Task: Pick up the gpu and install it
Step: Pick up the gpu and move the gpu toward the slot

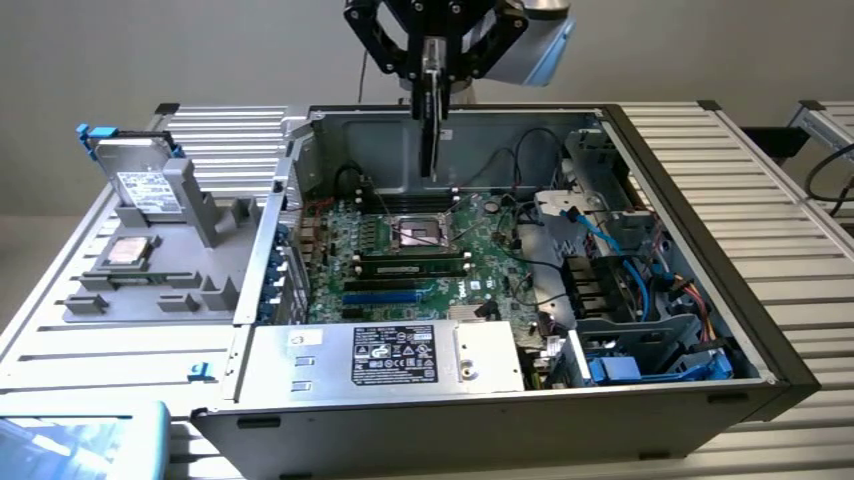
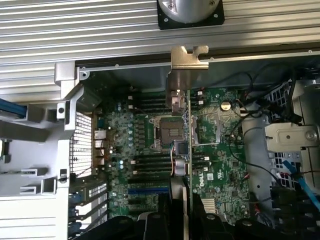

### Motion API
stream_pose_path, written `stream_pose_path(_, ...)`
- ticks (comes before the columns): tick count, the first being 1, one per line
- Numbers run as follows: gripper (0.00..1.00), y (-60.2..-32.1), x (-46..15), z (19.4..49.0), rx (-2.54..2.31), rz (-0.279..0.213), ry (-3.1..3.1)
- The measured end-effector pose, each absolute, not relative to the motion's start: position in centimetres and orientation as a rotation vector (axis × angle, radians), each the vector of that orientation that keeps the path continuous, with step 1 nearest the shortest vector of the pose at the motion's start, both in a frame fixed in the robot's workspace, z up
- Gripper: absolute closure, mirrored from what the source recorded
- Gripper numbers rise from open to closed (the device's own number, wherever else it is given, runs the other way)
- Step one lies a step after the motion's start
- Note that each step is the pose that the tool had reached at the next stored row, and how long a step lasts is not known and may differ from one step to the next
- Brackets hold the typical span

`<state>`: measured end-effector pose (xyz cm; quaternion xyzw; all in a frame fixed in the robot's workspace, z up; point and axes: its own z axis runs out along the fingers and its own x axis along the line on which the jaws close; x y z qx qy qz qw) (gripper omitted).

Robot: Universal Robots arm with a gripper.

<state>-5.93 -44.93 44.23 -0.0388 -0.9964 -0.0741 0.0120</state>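
My gripper (image 1: 434,60) hangs above the back of the open computer case (image 1: 667,170), shut on the gpu (image 1: 427,120). The card hangs vertically and is seen edge-on, its lower end over the motherboard (image 1: 414,250) near the CPU socket. In the wrist view the gpu (image 2: 183,150) runs as a thin edge across the board, its silvery end bracket (image 2: 182,75) at the far end and my black fingers (image 2: 205,220) clamped on the near end. The blue expansion slots (image 1: 387,297) lie on the board nearer the power supply.
A grey parts holder (image 1: 160,270) stands at the exterior view's left, carrying a silver hard drive (image 1: 147,190). A power supply (image 1: 400,355) fills the case's near side. Cables and a drive cage (image 1: 627,290) crowd the exterior view's right. A ribbed metal table (image 1: 761,200) surrounds the case.
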Motion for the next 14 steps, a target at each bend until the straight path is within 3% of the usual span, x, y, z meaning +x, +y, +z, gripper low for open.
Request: stream_pose_path(14, 0.72, -45.0, -1.2, 42.7, -0.115, -0.229, -3.092)
